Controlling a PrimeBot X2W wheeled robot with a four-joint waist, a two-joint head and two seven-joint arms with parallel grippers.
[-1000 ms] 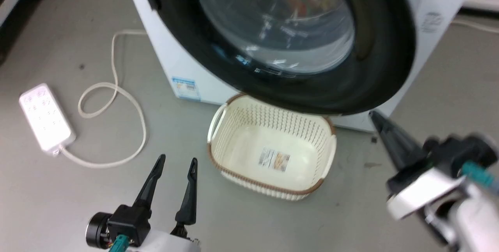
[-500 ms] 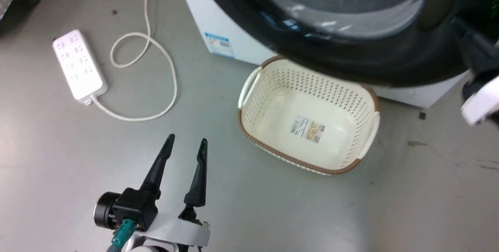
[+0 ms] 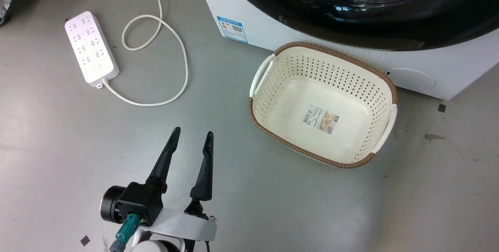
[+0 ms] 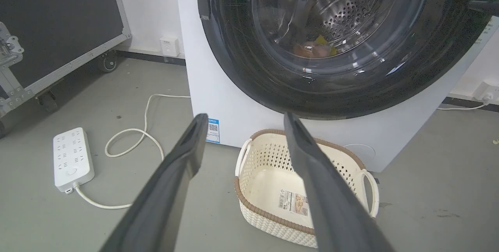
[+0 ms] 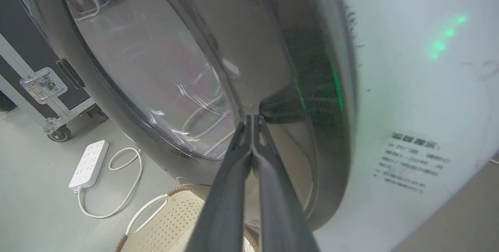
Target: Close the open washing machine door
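right claw (image 5: pixel 253 119) has reached the one washing machine door (image 5: pixel 156 68) — one basket (image 3: pixel 331 74)

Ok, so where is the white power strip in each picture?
Head view: the power strip lies at the upper left.
Left wrist view: the power strip lies at the lower left.
Right wrist view: the power strip lies at the lower left, small and tilted.
Shared landmark: the cream basket, to the right of the power strip in all three views.
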